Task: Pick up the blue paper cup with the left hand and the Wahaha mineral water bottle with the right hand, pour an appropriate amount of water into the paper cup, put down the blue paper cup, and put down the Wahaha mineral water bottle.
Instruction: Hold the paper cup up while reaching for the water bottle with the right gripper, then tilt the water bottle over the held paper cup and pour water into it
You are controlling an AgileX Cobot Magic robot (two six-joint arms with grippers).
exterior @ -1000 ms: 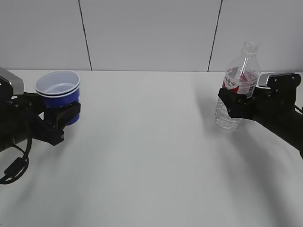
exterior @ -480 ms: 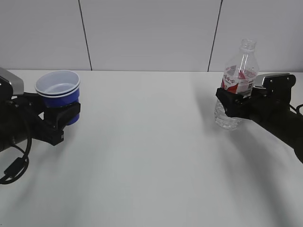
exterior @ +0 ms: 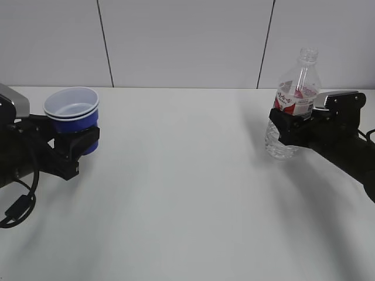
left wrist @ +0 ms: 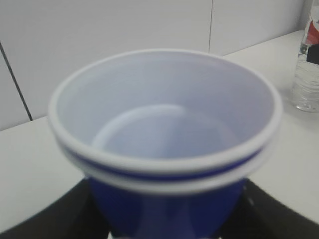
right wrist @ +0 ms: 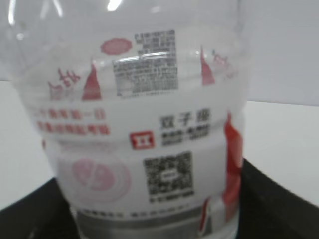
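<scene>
The cup (exterior: 74,117) is at 9 o'clock in the exterior view, near the left edge of the white table (exterior: 176,193). The left hand (exterior: 76,140) is clamped on the blue lower part of the cup, one black finger on each side, and the cup is upright. It looks lifted a little above the table, but the pictures do not show this for sure. In the left wrist view the cup (left wrist: 164,144) fills most of the frame; its inside is white, and the rim is double with a thin blue line between the two white rings. I cannot tell whether there is water in it.

The bottle (exterior: 294,105) is at 3 o'clock in the exterior view, upright, with no cap on its neck. The right hand (exterior: 293,130) has its fingers around the bottle just below the red-and-white label, against its sides. Whether the bottom of the bottle touches the table I cannot tell. In the right wrist view the bottle (right wrist: 144,149) is very close, and the label shows red marks and a square code.

The two hands are well apart, with bare table between them.
</scene>
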